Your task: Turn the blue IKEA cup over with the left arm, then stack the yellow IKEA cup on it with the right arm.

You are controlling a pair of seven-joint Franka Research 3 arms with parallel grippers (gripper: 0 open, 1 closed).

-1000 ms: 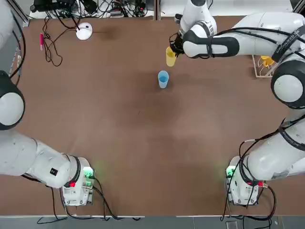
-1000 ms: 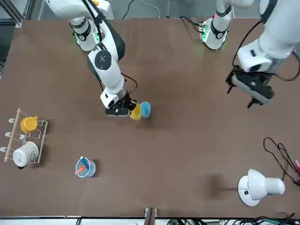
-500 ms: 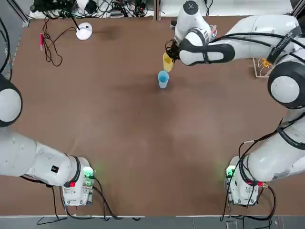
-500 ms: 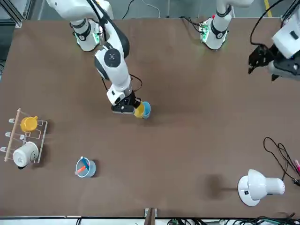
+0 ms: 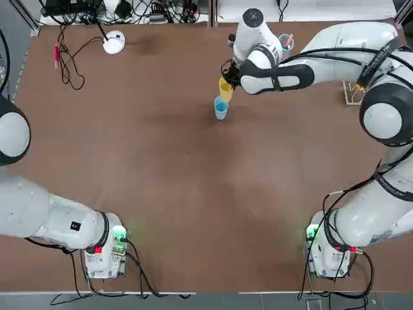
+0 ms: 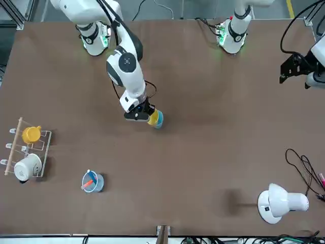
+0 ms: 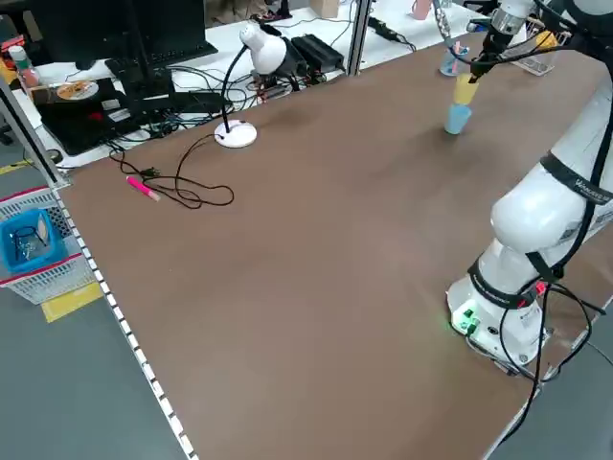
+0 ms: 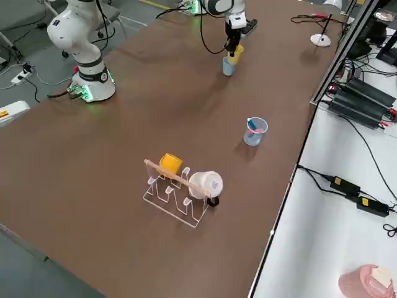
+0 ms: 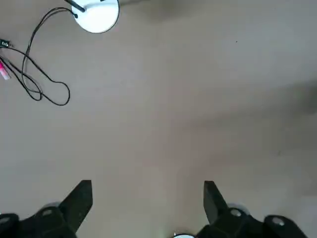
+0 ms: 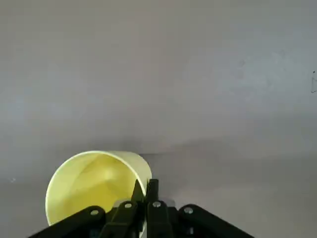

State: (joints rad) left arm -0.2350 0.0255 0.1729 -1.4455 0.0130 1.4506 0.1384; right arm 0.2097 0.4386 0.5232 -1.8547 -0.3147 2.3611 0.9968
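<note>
The blue IKEA cup [image 5: 221, 108] stands on the brown table toward the far side; it also shows in the front view [image 6: 159, 121] and the left side view [image 7: 458, 119]. My right gripper [image 5: 230, 75] is shut on the rim of the yellow IKEA cup [image 5: 225, 89], holding it tilted in the air just above and behind the blue one [image 7: 465, 89]. The right wrist view shows the yellow cup's open mouth [image 10: 96, 183] beside the pinched fingers [image 10: 151, 191]. My left gripper [image 6: 297, 70] hangs open far off at my left side, with nothing between its fingers [image 9: 81, 198].
A clear rack [image 6: 18, 152] holding an orange-yellow cup and a white cup stands at my far right. A see-through tumbler [image 6: 92, 181] with pink sticks is beyond it. A white lamp [image 5: 114, 42], its black cable and a pink pen [image 5: 56, 55] lie at the far left.
My right gripper has carried the yellow cup leftward, closer to the blue cup. The left arm has drawn back toward my left edge of the table.
</note>
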